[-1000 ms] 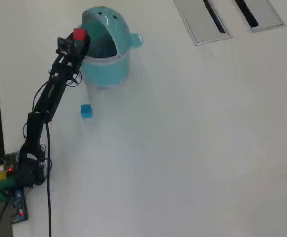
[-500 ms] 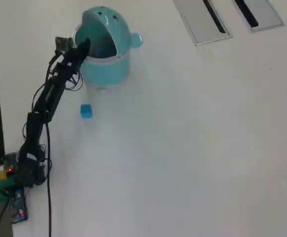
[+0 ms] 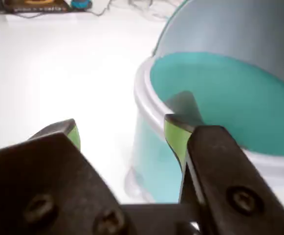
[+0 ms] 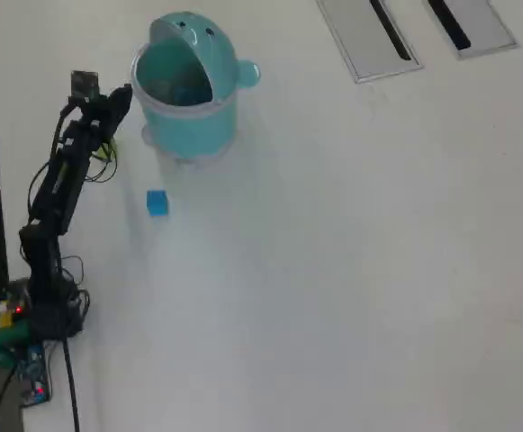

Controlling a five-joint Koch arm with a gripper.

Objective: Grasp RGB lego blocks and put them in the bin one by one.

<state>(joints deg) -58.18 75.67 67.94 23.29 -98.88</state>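
Note:
The round teal bin (image 4: 189, 117) stands at the upper left of the overhead view with its domed lid (image 4: 184, 27) flipped back. A light blue lego block (image 4: 157, 202) lies on the white table just below the bin. My gripper (image 4: 122, 95) hangs beside the bin's left side, outside the rim. In the wrist view the gripper (image 3: 124, 134) is open, with only table and bin wall between its green pads (image 3: 176, 137). The bin's white rim (image 3: 144, 100) and teal inner wall (image 3: 229, 93) fill the right of that view.
Two flat grey slotted panels (image 4: 369, 36) (image 4: 477, 22) lie at the top right. The arm's base and electronics (image 4: 22, 337) sit at the lower left by the table's dark left edge. Cables (image 3: 58, 6) lie at the far table edge in the wrist view.
One second ago the gripper held a red block over the bin's rim. The block is gone from the jaws, and the arm has drawn back to the left, away from the bin.

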